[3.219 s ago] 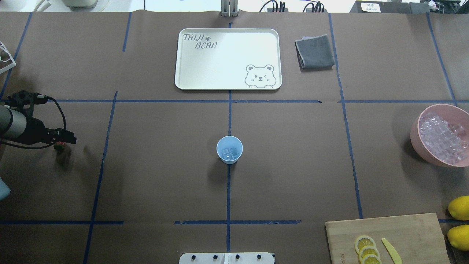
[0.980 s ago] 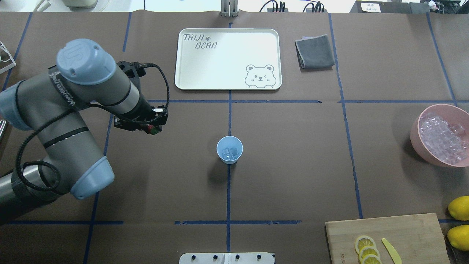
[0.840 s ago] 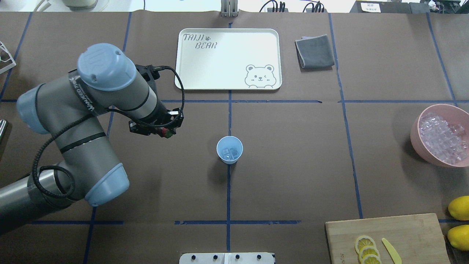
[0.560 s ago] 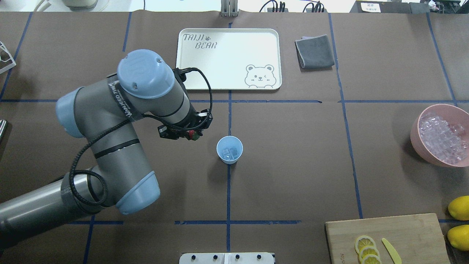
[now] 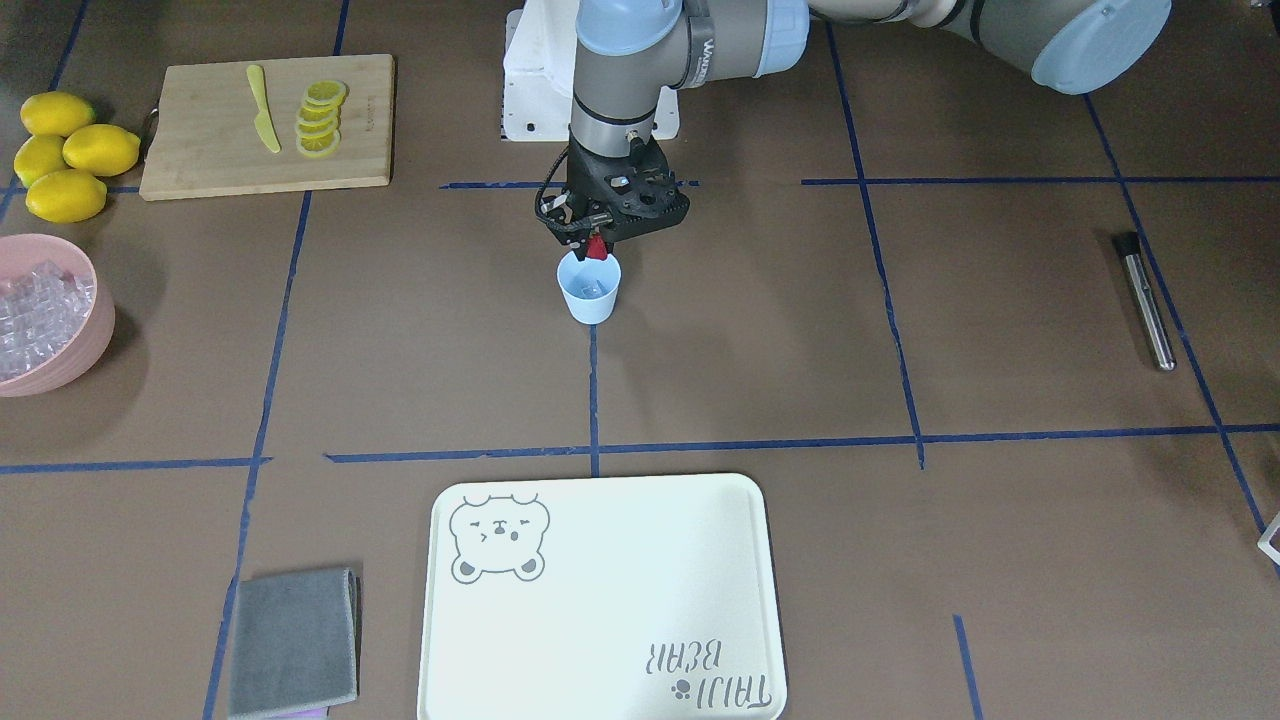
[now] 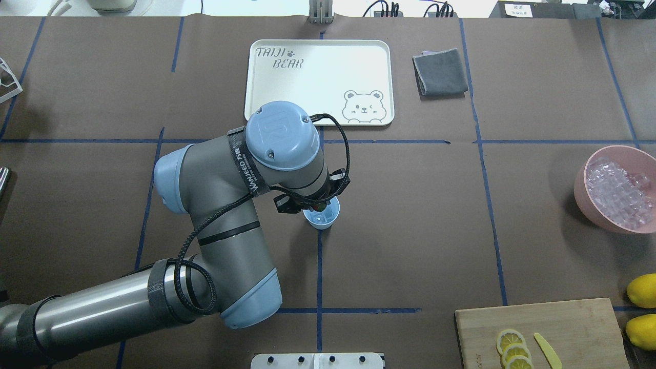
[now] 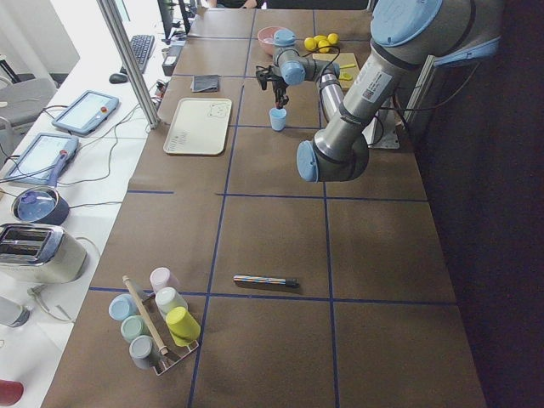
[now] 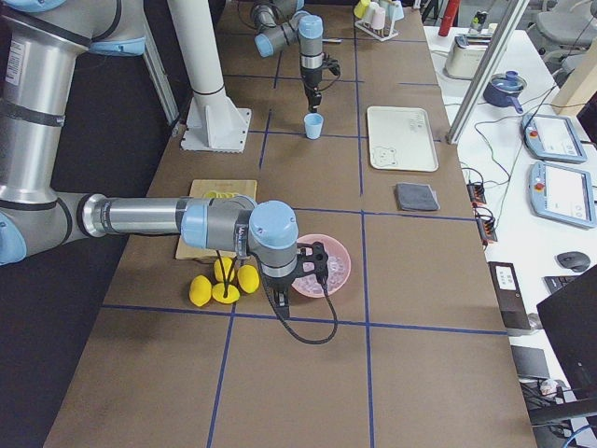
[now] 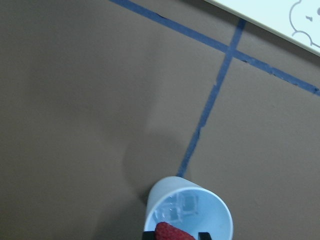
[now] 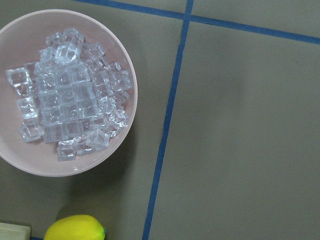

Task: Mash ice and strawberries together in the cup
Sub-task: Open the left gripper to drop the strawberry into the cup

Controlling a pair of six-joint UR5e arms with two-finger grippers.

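Note:
The light-blue cup (image 5: 589, 292) stands at the table's middle and holds a few ice cubes (image 9: 182, 205). My left gripper (image 5: 596, 242) is shut on the red strawberry (image 5: 597, 249) and holds it just above the cup's rim. In the left wrist view the strawberry (image 9: 172, 232) sits over the cup (image 9: 215, 212). From overhead the arm hides part of the cup (image 6: 324, 220). More ice (image 10: 70, 110) fills the pink bowl (image 10: 131, 100). My right gripper (image 8: 280, 297) hangs beside that bowl; I cannot tell whether it is open or shut.
The pink bowl (image 6: 581, 189) is at the right edge, with lemons (image 6: 641, 290) and a cutting board (image 6: 574, 323) with lemon slices and a yellow knife. A white tray (image 6: 318, 82) and a grey cloth (image 6: 439, 72) lie at the back. A metal stick (image 5: 1146, 300) lies far left.
My left arm has swung from the table's left edge to the middle with the strawberry, which now hangs over the cup. The cup has not moved.

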